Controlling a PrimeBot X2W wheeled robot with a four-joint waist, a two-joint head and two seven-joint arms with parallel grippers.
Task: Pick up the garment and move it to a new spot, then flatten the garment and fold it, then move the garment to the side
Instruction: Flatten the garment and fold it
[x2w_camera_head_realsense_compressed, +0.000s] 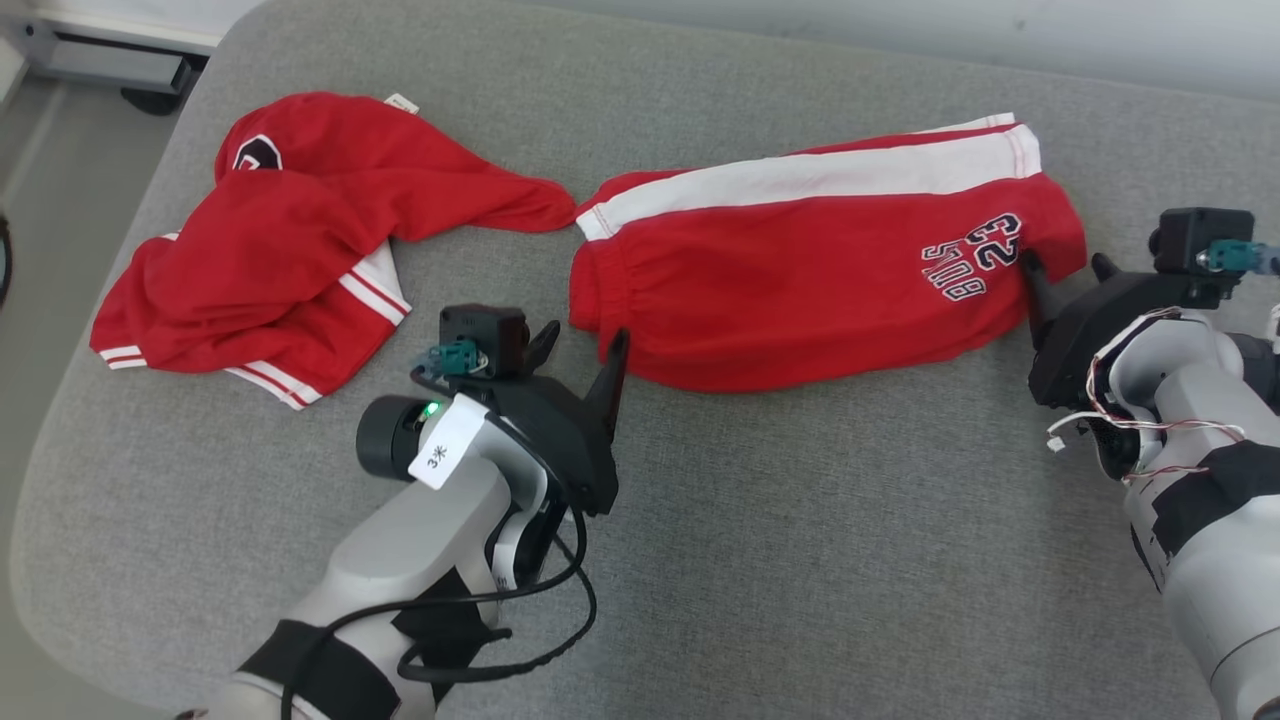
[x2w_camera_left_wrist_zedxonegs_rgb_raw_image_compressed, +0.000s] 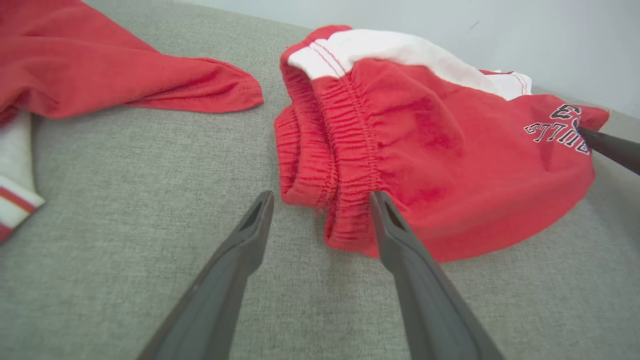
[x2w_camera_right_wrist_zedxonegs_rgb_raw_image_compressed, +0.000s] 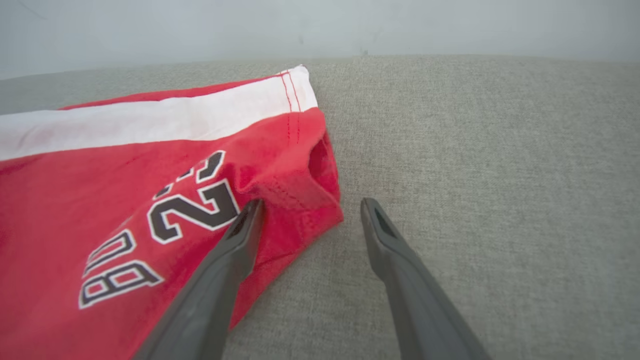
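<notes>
On the grey cushion (x2w_camera_head_realsense_compressed: 800, 560) the red shorts (x2w_camera_head_realsense_compressed: 800, 280) lie stretched out at the right, with a crumpled red shirt (x2w_camera_head_realsense_compressed: 300, 230) just to their left. The left arm (x2w_camera_head_realsense_compressed: 430, 560) has its jaws open at the waistband, and the right arm (x2w_camera_head_realsense_compressed: 1200, 580) has its jaws open astride the leg hem. If they close too shallow, they may pinch only the top layer and the shorts could sag or slip out.

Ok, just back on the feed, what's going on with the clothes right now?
Both arms are at the red shorts with a white side stripe and a dark printed number, lying on the grey fabric surface. The left gripper sits open at the elastic waistband end. The right gripper is open at the printed leg-hem corner. Neither has closed on the cloth. A crumpled red jersey lies beside the shorts, to the robot's left.
</notes>
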